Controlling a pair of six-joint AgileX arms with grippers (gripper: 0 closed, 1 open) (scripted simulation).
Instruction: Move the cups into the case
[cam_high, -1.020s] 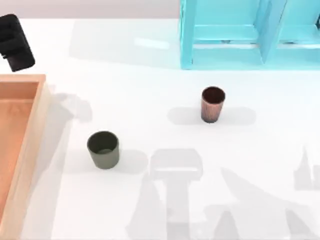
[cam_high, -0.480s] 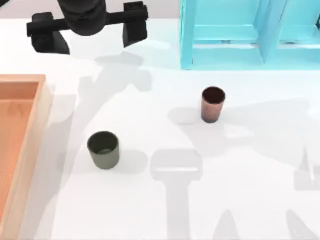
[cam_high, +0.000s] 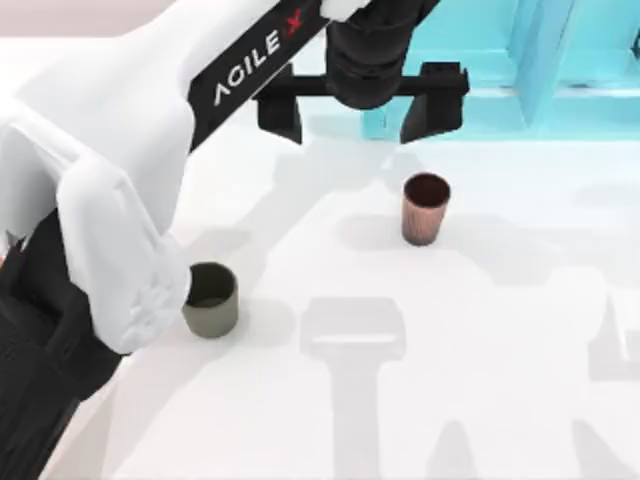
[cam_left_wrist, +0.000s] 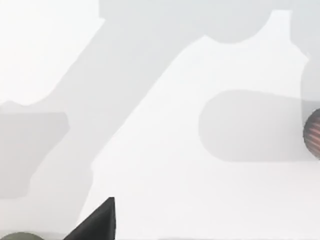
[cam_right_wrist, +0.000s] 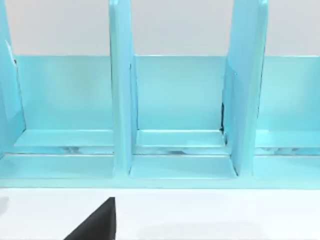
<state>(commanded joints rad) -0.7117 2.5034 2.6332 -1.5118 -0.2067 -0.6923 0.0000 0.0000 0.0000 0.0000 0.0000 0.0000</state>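
The left hand (cam_high: 350, 105), fingers spread near the desk's far edge, hovers by the copper cup (cam_high: 425, 208), likely light, rigid and slick: pinch across its rim.

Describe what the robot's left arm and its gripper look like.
The left arm has chunky white glossy links, white AGILE lettering and a red X on black, plus black sections near its lower end. Its left gripper is black: a round wrist, a straight crossbar, two blocky fingers.
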